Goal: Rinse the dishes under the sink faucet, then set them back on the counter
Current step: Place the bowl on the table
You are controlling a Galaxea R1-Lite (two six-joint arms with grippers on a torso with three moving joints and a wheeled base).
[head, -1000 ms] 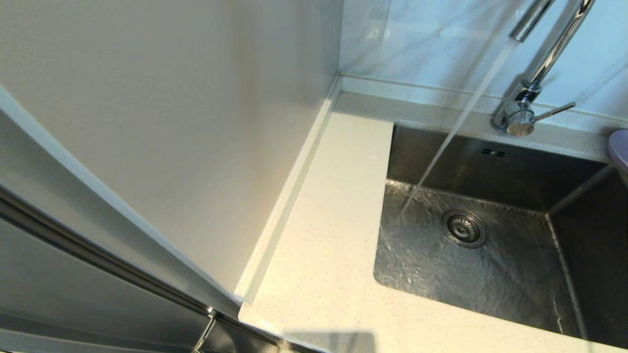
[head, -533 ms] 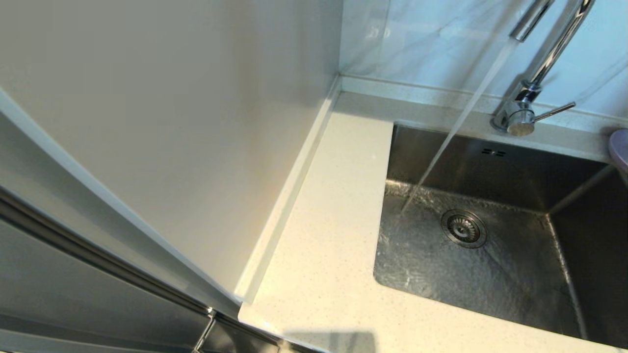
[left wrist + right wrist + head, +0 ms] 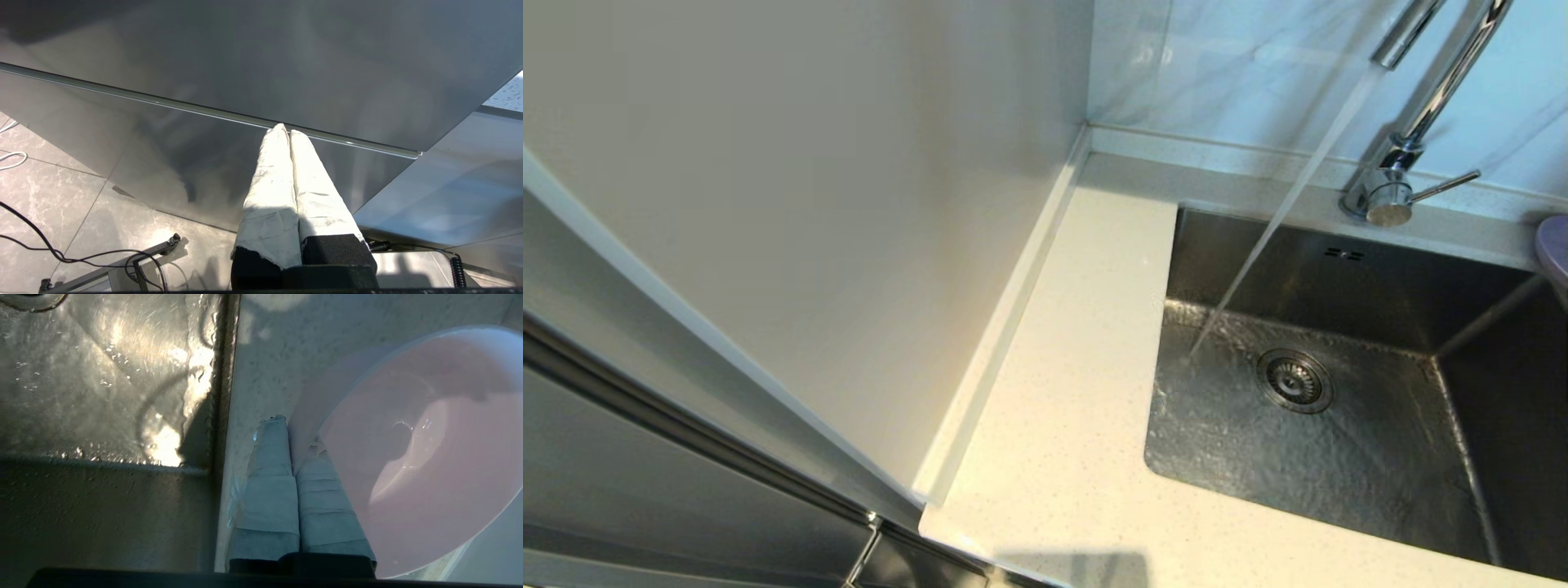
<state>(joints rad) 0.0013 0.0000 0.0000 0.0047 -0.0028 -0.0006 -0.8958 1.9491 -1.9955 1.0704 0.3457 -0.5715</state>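
Water running into sink, right gripper clamped on pink bowl.

Right gripper [image 3: 290, 422] has its taped fingers pressed together on the rim of the pale pink bowl [image 3: 425, 457], held tilted over the counter [image 3: 261, 355] just beside the sink [image 3: 1339, 457] edge. Faucet [image 3: 1388, 192] pours a stream onto the basin floor near the drain strainer [image 3: 1294, 380]. Left gripper [image 3: 286, 132] hangs closed and empty beside a grey cabinet front [image 3: 245, 61].

No readable text, label, brand or number appears in any view
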